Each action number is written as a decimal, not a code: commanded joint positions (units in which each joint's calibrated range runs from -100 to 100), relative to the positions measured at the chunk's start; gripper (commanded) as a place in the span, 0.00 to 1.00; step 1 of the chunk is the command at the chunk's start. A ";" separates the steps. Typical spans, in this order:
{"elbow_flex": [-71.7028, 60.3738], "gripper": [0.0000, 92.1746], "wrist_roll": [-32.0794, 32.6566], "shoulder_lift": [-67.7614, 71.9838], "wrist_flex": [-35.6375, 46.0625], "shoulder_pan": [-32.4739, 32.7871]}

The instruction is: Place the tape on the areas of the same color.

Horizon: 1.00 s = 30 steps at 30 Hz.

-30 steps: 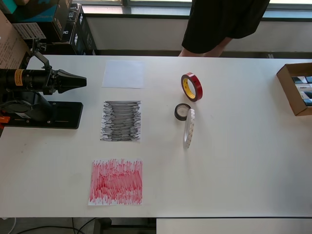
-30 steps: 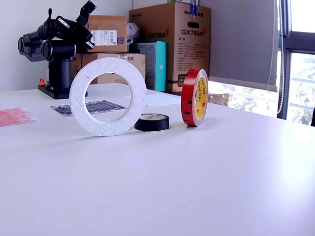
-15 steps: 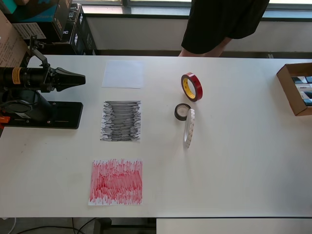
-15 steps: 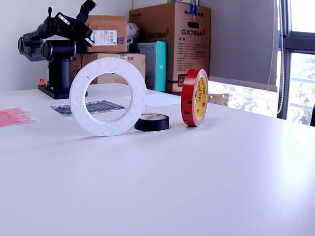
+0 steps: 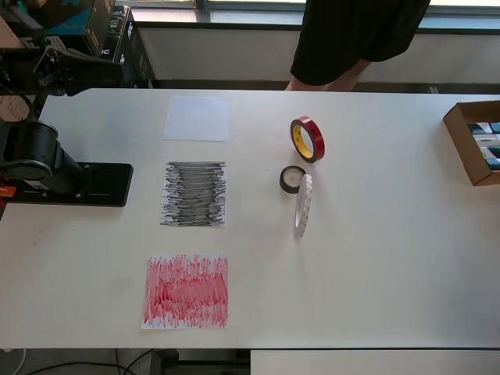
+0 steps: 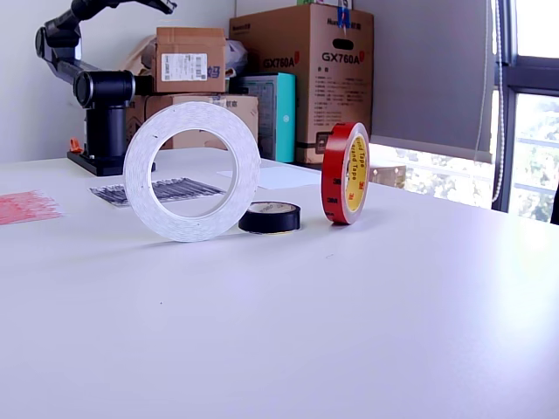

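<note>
The red roll (image 5: 307, 139) (image 6: 345, 173) with a yellowish core stands on edge. The small black roll (image 5: 291, 179) (image 6: 270, 216) lies flat just below it in the overhead view. The thin white roll (image 5: 302, 205) (image 6: 188, 229) stands on edge beside the black one. The white sheet (image 5: 198, 119), the black-scribbled sheet (image 5: 194, 194) (image 6: 113, 194) and the red-scribbled sheet (image 5: 187, 291) (image 6: 22, 207) lie in a column to the left in the overhead view. All three sheets are bare. My gripper (image 5: 105, 73) (image 6: 162, 4) is raised at the far left, away from the rolls. Its jaws are dark against the boxes and in full view from overhead.
My arm's black base (image 5: 70, 183) sits at the overhead view's left table edge. An open cardboard box (image 5: 475, 141) stands at the right edge. A person in black (image 5: 359, 39) stands behind the far edge. Stacked cartons (image 6: 301, 78) stand behind the table.
My arm has lifted and swung from above its base toward the overhead view's top left. The rolls and sheets have not moved.
</note>
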 commanded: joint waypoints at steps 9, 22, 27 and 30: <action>-35.65 0.01 15.13 50.46 0.63 -0.22; -32.47 0.01 17.42 51.58 3.77 -2.43; -34.92 0.01 19.55 51.68 19.55 -2.74; -37.01 0.00 22.42 51.68 28.72 -2.51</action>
